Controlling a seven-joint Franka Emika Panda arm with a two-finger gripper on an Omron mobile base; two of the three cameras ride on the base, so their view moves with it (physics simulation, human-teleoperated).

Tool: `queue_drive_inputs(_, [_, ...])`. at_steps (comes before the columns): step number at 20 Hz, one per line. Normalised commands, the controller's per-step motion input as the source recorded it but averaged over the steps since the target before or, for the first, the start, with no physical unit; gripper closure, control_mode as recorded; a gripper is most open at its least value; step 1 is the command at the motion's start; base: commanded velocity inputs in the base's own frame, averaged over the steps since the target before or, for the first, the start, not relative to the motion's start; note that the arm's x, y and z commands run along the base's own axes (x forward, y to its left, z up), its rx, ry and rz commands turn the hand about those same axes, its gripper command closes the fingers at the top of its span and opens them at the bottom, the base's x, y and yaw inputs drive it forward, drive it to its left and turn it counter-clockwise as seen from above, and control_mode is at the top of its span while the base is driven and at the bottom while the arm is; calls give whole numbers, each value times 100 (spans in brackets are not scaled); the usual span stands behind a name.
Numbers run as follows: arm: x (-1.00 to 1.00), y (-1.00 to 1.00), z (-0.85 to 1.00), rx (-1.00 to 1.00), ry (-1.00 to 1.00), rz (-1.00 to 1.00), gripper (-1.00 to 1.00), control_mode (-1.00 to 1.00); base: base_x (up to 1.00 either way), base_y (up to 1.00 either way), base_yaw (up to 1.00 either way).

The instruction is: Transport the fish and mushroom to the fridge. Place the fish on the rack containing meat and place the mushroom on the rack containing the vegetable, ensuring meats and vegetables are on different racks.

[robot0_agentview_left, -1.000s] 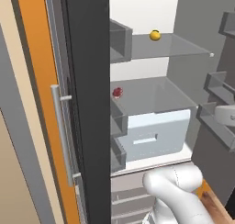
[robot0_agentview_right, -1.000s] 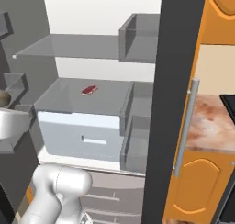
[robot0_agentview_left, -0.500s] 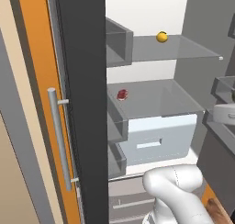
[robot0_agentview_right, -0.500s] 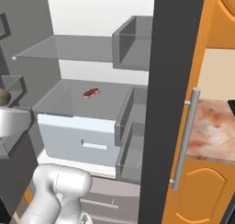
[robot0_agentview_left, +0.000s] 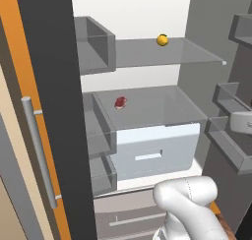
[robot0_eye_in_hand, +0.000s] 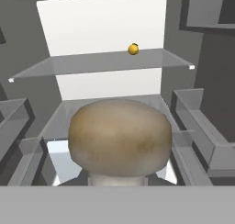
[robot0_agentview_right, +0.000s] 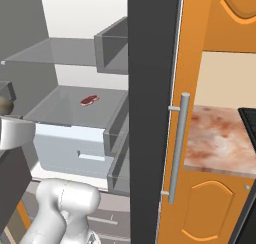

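**Mushroom in hand at the open fridge**

Hand view puts the mushroom (robot0_eye_in_hand: 120,138) right up against the lens, cap toward the fridge (robot0_agentview_left: 54,86), stem down where the fingers would be. The gripper itself is hidden behind it; by how the mushroom sits, I judge the jaws are drawn in narrow on the stem.

I would expect it to be light, a bit spongy and easily bruised, with a smooth rounded cap that would slip from a pinch. The short stem, or low on the cap's sides, looks the safer hold, and it wants setting down gently so it doesn't roll.

Ahead, the upper glass shelf (robot0_eye_in_hand: 92,62) carries one yellow-orange ball (robot0_eye_in_hand: 133,48), the vegetable, toward its back edge and right of middle. The lower shelf (robot0_agentview_left: 157,106) above the white drawer (robot0_agentview_left: 157,153) holds one dark-red meat chunk (robot0_agentview_left: 120,103) near its back left corner.

Count: one mushroom, one vegetable, one meat chunk, two glass shelves, one drawer. I can't pick out the fish anywhere.
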Motion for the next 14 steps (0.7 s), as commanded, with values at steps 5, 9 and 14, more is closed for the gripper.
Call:
queue_drive_inputs(5, [0, 0, 0, 0, 0, 0, 100, 100, 100, 29, 0])
queue_drive_inputs(9, [0, 0, 0, 0, 0, 0, 100, 100, 100, 5, 0])
queue_drive_inputs(14, [34, 3, 0, 0, 0, 0, 100, -100, 57, 6, 0])
